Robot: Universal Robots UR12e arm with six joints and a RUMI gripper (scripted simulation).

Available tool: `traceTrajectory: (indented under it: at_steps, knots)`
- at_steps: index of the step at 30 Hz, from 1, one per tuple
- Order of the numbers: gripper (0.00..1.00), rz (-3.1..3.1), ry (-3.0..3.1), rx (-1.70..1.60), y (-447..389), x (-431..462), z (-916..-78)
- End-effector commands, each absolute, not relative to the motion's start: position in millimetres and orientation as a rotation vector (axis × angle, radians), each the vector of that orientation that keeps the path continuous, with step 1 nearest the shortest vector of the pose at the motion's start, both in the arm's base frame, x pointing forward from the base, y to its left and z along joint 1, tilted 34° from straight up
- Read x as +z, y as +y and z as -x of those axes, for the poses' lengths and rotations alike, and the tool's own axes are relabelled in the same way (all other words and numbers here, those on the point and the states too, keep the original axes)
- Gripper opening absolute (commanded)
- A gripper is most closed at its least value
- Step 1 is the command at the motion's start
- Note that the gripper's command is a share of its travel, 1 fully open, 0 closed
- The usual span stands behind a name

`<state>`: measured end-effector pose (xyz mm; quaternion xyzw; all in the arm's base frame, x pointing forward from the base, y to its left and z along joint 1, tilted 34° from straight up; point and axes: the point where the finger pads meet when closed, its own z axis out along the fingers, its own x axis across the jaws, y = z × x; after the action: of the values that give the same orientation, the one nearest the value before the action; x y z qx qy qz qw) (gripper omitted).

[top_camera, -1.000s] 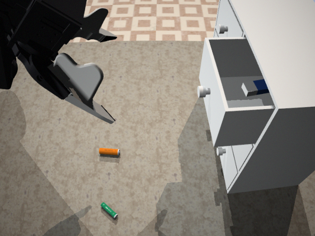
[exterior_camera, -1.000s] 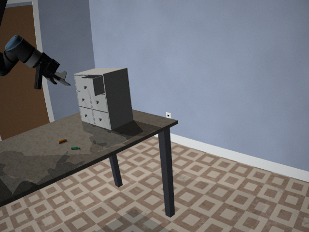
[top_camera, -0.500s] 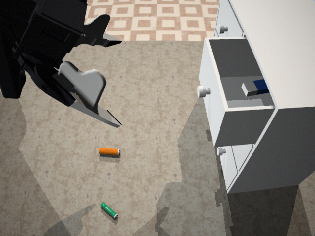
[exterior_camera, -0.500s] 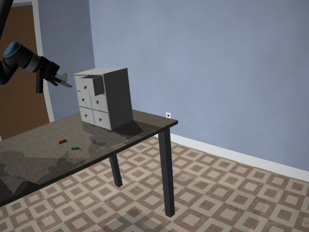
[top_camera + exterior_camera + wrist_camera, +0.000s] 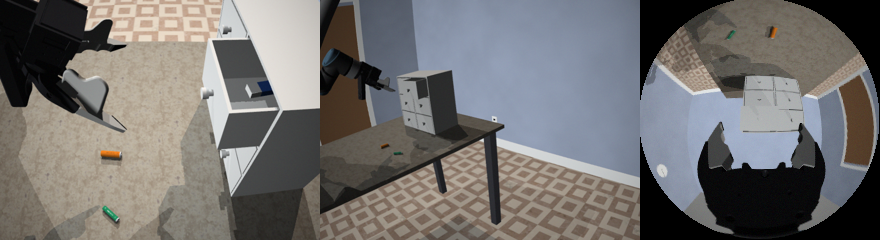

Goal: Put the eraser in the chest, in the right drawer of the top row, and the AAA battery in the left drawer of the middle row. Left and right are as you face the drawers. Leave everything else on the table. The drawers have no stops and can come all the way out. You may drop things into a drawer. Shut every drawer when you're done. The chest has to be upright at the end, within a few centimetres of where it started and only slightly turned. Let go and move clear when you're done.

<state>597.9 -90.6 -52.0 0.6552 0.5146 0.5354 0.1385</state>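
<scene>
Eraser (image 5: 258, 90) in top right drawer (image 5: 213, 103) (image 5: 410, 89) (image 5: 752, 112) of chest (image 5: 289, 144) (image 5: 444, 103) (image 5: 787, 102), likely for keeping; end effector (image 5: 125, 88) (image 5: 387, 89) (image 5: 761, 123) released before chest, perhaps to push drawer shut.

Before you, a mottled brown tabletop (image 5: 144, 165) (image 5: 353, 147) (image 5: 805, 50) carries an upright white drawer chest (image 5: 289, 144) (image 5: 443, 103) (image 5: 772, 117), an orange battery (image 5: 110, 154) (image 5: 384, 145) (image 5: 773, 32) and a green battery (image 5: 110, 213) (image 5: 397, 153) (image 5: 731, 35).

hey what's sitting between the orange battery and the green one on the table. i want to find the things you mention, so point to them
Nothing but bare, partly shadowed tabletop lies between the orange battery (image 5: 110, 154) (image 5: 384, 145) (image 5: 773, 33) and the green battery (image 5: 110, 213) (image 5: 397, 153) (image 5: 731, 35); the top view shows it best.
</scene>
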Motion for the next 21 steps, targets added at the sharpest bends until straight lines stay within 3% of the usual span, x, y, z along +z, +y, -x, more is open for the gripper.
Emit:
traceTrajectory:
  at_steps: [1, 21]
  knots:
    - [1.00, -1.866, 1.447, 1.548, -92.6, -50.8, -603.8]
    - [1.00, -1.837, 1.394, 1.571, -89.6, -54.5, -608.3]
